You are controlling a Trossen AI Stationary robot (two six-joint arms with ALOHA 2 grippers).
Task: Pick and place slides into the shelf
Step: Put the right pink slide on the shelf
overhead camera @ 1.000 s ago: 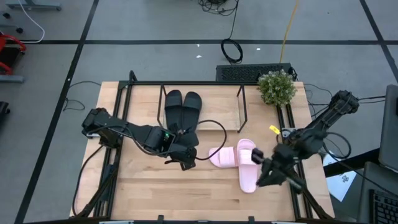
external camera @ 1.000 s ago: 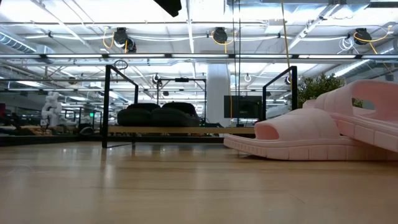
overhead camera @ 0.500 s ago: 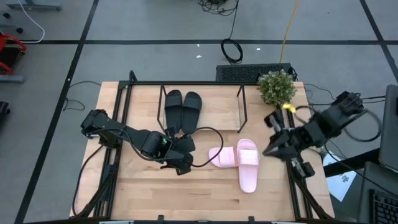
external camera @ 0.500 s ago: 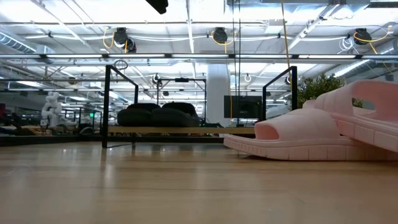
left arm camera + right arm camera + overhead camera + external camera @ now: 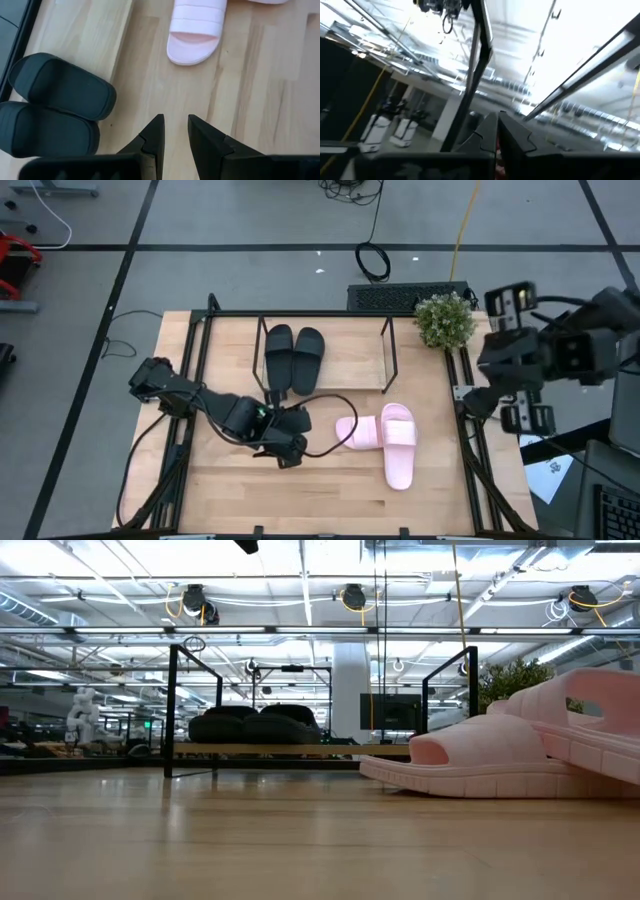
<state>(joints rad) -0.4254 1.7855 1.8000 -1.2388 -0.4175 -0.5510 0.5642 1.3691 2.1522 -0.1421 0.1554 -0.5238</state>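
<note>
The left jaws (image 5: 175, 131) are held a little apart and empty over the counter (image 5: 240, 490); the black slides (image 5: 55, 117) lie just beside them on the shelf (image 5: 350, 345), and the pink slides (image 5: 385, 440) lie ahead on the counter. The right jaws (image 5: 498, 131), pressed together and empty, are raised well off to the counter's side. The nearer pink slide (image 5: 196, 30) could be pushed away if approached flat, and the crossed pair could be dragged together; no writing can be read.

Grey floor (image 5: 250, 220) with dark seams; potted plant (image 5: 445, 320) on wooden table (image 5: 330, 490).
</note>
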